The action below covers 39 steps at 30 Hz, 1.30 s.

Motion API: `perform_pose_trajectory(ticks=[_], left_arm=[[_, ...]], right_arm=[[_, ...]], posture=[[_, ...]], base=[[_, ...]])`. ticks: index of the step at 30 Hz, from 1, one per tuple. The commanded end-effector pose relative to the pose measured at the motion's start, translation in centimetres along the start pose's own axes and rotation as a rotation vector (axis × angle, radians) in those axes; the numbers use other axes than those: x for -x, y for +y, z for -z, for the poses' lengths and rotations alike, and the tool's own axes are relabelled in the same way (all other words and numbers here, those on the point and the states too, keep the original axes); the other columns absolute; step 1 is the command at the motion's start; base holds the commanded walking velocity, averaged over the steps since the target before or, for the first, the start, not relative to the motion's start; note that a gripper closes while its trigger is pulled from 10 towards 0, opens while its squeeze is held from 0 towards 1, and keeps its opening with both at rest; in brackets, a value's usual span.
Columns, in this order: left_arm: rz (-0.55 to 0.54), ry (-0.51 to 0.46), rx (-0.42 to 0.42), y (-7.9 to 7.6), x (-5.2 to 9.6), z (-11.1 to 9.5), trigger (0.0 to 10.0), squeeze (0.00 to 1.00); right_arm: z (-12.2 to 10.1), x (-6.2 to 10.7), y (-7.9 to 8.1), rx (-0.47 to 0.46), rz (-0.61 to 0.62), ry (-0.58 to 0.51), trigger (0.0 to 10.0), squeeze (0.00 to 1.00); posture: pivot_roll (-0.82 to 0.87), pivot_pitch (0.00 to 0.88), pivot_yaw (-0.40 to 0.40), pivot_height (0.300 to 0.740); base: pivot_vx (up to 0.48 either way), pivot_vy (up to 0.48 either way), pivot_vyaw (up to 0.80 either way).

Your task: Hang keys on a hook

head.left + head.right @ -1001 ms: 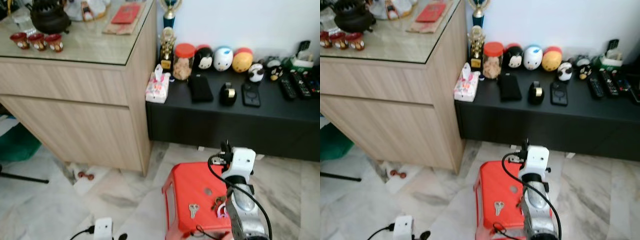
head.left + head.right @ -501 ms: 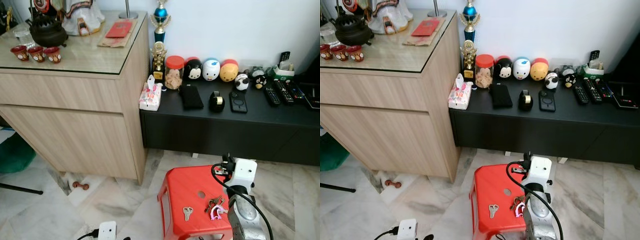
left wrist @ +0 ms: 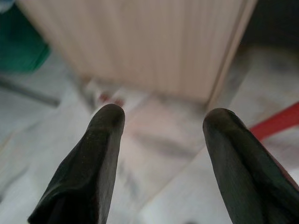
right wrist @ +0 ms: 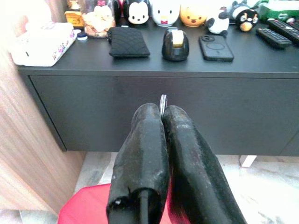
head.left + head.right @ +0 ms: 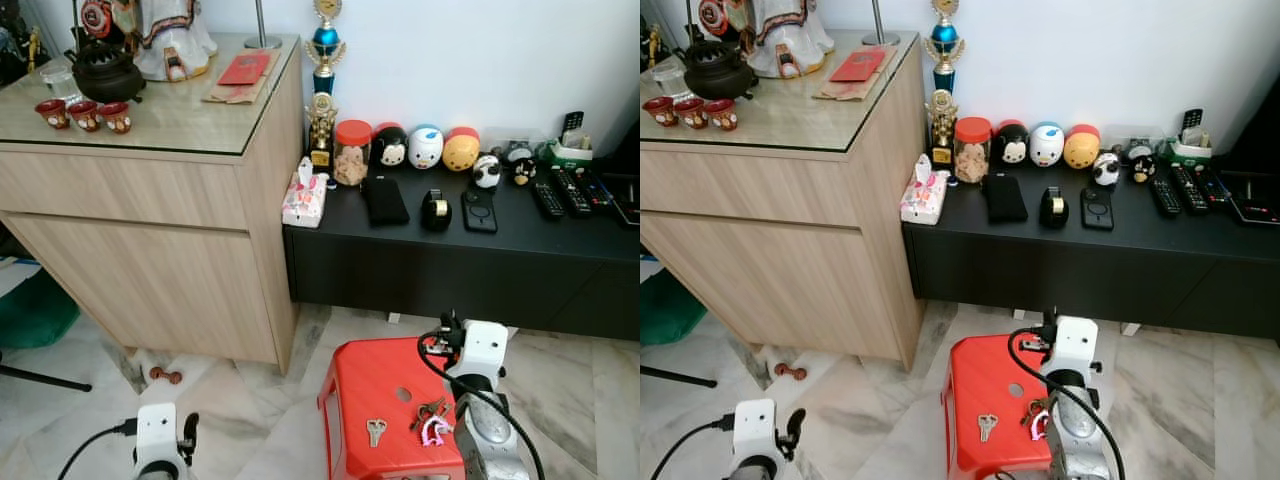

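Observation:
A red plastic stool [image 5: 360, 378] stands on the marble floor in front of me. On its seat lies a single silver key [image 5: 376, 431], and a bunch of keys with a pink tag [image 5: 431, 424] sits close beside my right arm. That arm's white wrist [image 5: 484, 348] reaches over the stool's far right corner. In the right wrist view my right gripper [image 4: 161, 112] is shut, with a thin silver ring [image 4: 162, 99] showing between its tips. My left gripper [image 3: 163, 116] is open above the floor at the lower left, its white wrist [image 5: 155, 430] just in view.
A tall wooden cabinet [image 5: 160, 230] with a glass top stands at the left. A low black cabinet [image 5: 450, 250] runs along the white wall, carrying a tissue pack [image 5: 304, 198], a jar, figurines and remotes. A small red object [image 5: 165, 376] lies on the floor by the wooden cabinet.
The camera has tilted up and back, so more of the wall and cabinet tops show. My left arm has moved left and shows more at the lower left. The right arm holds its place over the stool.

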<state>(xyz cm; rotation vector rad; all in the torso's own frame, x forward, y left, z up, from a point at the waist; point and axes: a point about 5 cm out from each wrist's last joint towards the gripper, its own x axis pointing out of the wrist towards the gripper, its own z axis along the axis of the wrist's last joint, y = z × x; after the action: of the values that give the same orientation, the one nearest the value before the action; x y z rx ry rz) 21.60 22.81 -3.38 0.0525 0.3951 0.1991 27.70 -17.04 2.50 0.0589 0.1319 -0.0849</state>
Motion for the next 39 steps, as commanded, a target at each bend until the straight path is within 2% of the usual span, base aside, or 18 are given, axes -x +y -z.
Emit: perform_pose_trajectory(ticks=[1,2,7,9,12,14,18,20,21,23,26,30,39], left_arm=[[0.055,-0.068,0.029,-0.8,-0.3,-1.1,10.0,0.00],[0.069,-0.119,0.029,-1.2,-0.4,-1.9,10.0,0.00],[0.064,-0.171,0.025,-1.2,-0.3,-2.6,10.0,0.00],[0.084,-0.222,0.039,-1.4,0.3,-3.0,10.0,0.00],[0.136,-0.230,0.023,-1.6,1.3,-2.6,10.0,0.00],[0.135,-0.217,0.029,-1.5,1.5,-2.3,10.0,0.00],[0.140,-0.106,0.051,-1.6,1.0,-0.9,10.0,0.00],[0.128,0.013,0.071,-1.7,1.0,0.7,10.0,0.00],[0.128,0.013,0.071,-1.7,1.0,0.7,10.0,0.00],[0.110,0.119,0.074,-1.7,1.2,2.1,10.0,0.00],[0.100,0.229,0.053,-1.6,1.9,3.8,10.0,0.00],[0.091,0.294,0.053,-1.6,2.4,4.9,10.0,0.00],[0.039,0.362,0.080,-1.0,3.0,5.9,10.0,0.00]], right_arm=[[-0.3,-0.2,0.0,0.007,-0.001,-0.014,10.0,0.00],[-0.4,-0.3,-0.1,0.016,0.009,-0.021,10.0,0.00],[-0.5,-0.3,-0.2,0.016,0.016,-0.027,10.0,0.00],[-0.7,-0.4,-0.3,0.020,0.017,-0.032,10.0,0.00],[-0.8,-0.5,-0.5,0.025,0.018,-0.037,10.0,0.00],[-0.8,-0.6,-0.5,0.026,0.019,-0.035,10.0,0.00],[-1.0,-0.9,-0.5,0.028,0.036,-0.036,10.0,0.00],[-1.6,-1.2,-0.1,0.018,0.030,-0.060,10.0,0.00],[-1.6,-1.2,-0.1,0.018,0.030,-0.060,10.0,0.00],[-1.8,-1.3,-0.1,0.016,0.034,-0.063,10.0,0.00],[-1.5,-1.2,-0.1,0.021,0.037,-0.058,10.0,0.00],[-1.4,-1.1,-0.1,0.020,0.040,-0.056,10.0,0.00],[-1.6,-1.1,0.0,0.015,0.034,-0.066,10.0,0.00]], posture=[[0.12,0.041,-0.012,0.740],[0.12,0.047,-0.014,0.740],[0.11,0.054,-0.018,0.740],[0.10,0.062,-0.021,0.740],[0.11,0.073,-0.026,0.740],[0.12,0.075,-0.029,0.740],[0.12,0.079,-0.030,0.740],[0.11,0.076,-0.027,0.740],[0.11,0.076,-0.027,0.740],[0.10,0.080,-0.021,0.740],[0.10,0.079,-0.020,0.740],[0.10,0.079,-0.019,0.740],[0.08,0.077,-0.021,0.740]], base=[[0.000,0.000,0.00],[0.000,0.000,0.00],[0.000,0.000,0.00],[0.000,0.000,0.00],[0.000,0.000,0.00],[0.000,0.000,0.00],[0.000,0.000,0.00],[0.000,0.000,0.00],[0.000,0.000,0.00],[0.000,0.000,0.00],[0.000,0.000,0.00],[0.000,0.000,0.00],[0.000,0.000,0.00]])
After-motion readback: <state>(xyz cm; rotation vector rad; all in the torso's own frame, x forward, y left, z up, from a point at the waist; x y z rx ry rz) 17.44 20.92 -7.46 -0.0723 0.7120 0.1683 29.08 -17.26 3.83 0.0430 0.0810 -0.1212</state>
